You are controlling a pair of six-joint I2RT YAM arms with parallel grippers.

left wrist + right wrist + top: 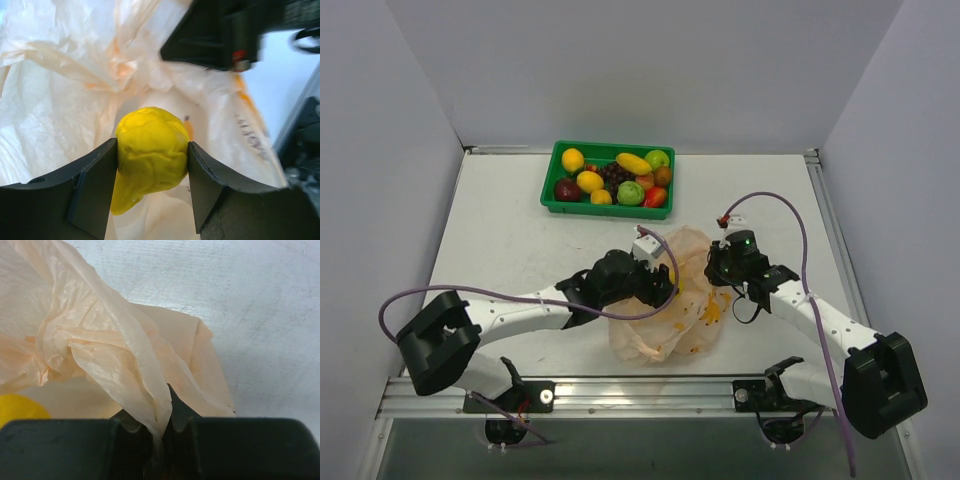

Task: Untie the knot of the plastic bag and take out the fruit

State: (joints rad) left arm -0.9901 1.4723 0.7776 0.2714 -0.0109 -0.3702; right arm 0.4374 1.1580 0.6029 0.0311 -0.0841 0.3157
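Note:
The peach plastic bag point(685, 310) lies crumpled at the table's near middle, its mouth open. My left gripper point(665, 285) reaches into the bag and is shut on a yellow lemon-like fruit point(150, 150), held between both fingers point(95, 185) just above the bag's inner plastic point(60, 100). My right gripper point(720, 270) is shut on a fold of the bag's edge point(125, 365) at the bag's right side and holds it up. A bit of the yellow fruit shows in the right wrist view point(20, 407). No knot shows.
A green tray point(549, 196) with several toy fruits, a grape bunch and a dark red apple stands at the back middle. The right gripper's body point(215, 30) hangs close above the bag's mouth. The table's near metal rail point(640, 390) runs below the bag.

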